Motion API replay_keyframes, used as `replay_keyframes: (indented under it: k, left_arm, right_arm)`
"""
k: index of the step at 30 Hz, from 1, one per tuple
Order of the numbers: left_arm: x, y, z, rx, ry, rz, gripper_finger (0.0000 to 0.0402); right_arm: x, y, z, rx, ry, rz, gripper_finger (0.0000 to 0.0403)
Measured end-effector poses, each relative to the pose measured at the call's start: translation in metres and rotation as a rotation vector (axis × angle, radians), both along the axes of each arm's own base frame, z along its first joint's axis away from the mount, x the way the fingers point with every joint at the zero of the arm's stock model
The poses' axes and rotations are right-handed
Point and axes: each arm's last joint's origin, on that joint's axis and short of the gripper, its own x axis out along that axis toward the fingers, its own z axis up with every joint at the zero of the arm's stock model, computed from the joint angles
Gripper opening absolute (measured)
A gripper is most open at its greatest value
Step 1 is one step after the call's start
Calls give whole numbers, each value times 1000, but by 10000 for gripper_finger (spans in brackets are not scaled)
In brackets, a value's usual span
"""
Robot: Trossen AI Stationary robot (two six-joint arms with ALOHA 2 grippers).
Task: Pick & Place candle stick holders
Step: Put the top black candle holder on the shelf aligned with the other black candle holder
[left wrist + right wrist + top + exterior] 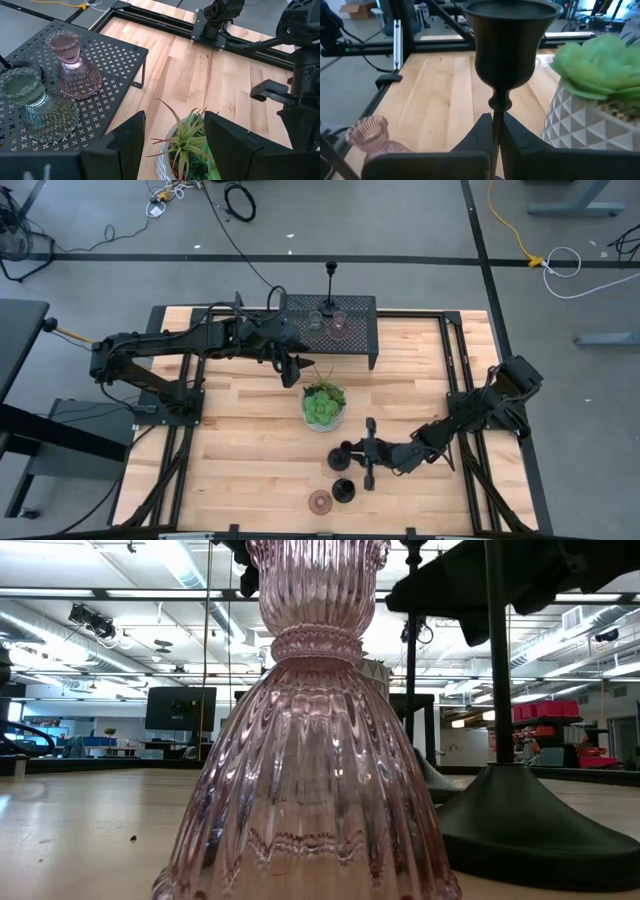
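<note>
Two ribbed glass candle holders stand upright on the black perforated metal rack [330, 320] at the far edge of the light wooden plank surface [240, 450]: a pink ribbed glass holder [74, 67] with a flared bell-shaped skirt and fluted cup, and just beside it a greenish ribbed glass holder [37, 107] of the same shape. A tall black candlestick with a thin stem and round base [332, 280] also stands on the rack, behind them.

Left end effector [293, 368] hovers off the rack's front edge, above the spiky green plant in a white faceted bowl [324, 406]. Its dark fingers [127, 145] are partly open and hold nothing.

Right end effector [369, 452] sits low over the near part of the surface. Its fingers are pressed together on the thin stem of a black goblet-topped candlestick [510, 45], which stands upright just beside the white bowl in the right wrist view.

Near the front edge, a third pink ribbed glass holder [320, 501] stands on the surface, touching or almost touching another black candlestick with a round flared base [344, 490]; contact cannot be resolved. In the low view the pink glass [310, 740] fills the foreground, vertical fluting and a beaded waist ring clearly visible, with a matte black flared base [530, 825] to its side.
</note>
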Motion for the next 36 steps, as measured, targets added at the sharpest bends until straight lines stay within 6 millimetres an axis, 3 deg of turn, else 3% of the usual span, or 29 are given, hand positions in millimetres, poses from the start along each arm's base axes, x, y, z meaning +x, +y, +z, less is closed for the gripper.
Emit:
replay_keyframes:
  k: [10,25,36]
  left_arm:
    - [0,0,0,0,0,0,206]
    - [0,0,0,0,-2,0,206]
    - [1,-1,1,-11,-14,-21,206]
  right_arm:
    - [-5,-10,35,22,-95,-2,5]
    - [-39,-33,112,43,-312,-47,5]
    - [-55,-48,144,-2,-392,-168,5]
